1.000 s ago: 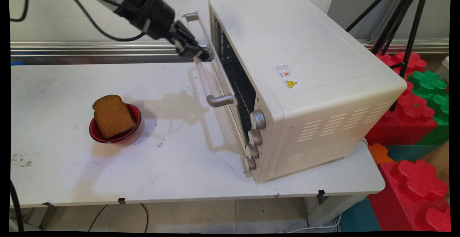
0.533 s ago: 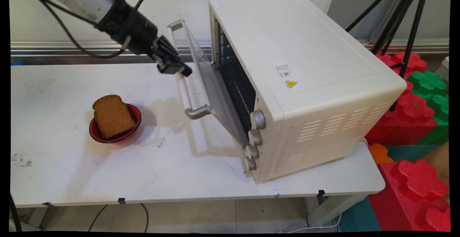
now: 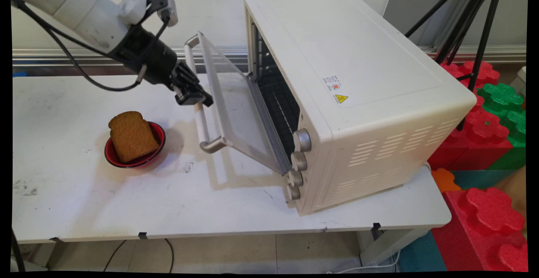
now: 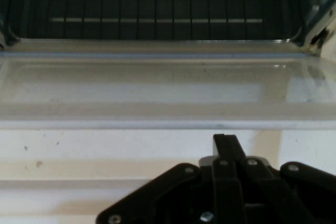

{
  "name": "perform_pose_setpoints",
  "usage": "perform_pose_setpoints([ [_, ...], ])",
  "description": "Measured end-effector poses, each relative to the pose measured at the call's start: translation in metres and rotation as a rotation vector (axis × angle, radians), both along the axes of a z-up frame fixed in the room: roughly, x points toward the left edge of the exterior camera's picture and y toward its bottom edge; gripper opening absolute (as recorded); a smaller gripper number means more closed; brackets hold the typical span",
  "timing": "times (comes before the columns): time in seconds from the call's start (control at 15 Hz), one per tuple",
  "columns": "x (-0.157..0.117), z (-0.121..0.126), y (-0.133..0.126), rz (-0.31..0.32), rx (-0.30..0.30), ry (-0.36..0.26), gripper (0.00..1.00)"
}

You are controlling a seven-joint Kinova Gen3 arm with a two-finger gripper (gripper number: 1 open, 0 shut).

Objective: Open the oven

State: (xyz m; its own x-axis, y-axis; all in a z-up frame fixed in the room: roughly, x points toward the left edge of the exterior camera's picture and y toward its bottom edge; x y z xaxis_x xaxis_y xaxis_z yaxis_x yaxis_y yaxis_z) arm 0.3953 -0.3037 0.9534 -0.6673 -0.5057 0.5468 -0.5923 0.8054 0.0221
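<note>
My gripper (image 3: pixel 198 99) is shut, its tips resting against the white bar of the door handle (image 3: pixel 203 123) of a cream toaster oven (image 3: pixel 358 59). The glass door (image 3: pixel 236 109) hangs half open, tilted out toward the table's left. In the hand view the shut fingers (image 4: pixel 226 145) lie over the handle bar (image 4: pixel 131 150). Beyond it are the door glass (image 4: pixel 157 87) and the dark oven rack (image 4: pixel 157 3). Left of the gripper and nearer the camera, a slice of brown bread (image 3: pixel 131 135) leans in a small red bowl (image 3: pixel 126 163).
The oven fills the right half of the white table (image 3: pixel 210 210), with its knobs (image 3: pixel 300 160) at the near front corner. Large red and green toy blocks (image 3: pixel 484 130) are stacked beyond the table's right edge. Black tripod legs (image 3: pixel 476 25) stand behind them.
The oven door has swung from almost shut to half open. The gripper has moved left and down with the handle, toward the bowl.
</note>
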Motion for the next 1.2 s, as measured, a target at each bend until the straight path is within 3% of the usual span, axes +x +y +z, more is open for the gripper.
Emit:
perform_pose_setpoints([
  [0.8, 0.029, -0.051, 0.010, 0.034, 0.047, -0.081, 0.00],
  [1.2, 0.047, -0.067, 0.014, 0.047, 0.038, -0.111, 0.00],
])
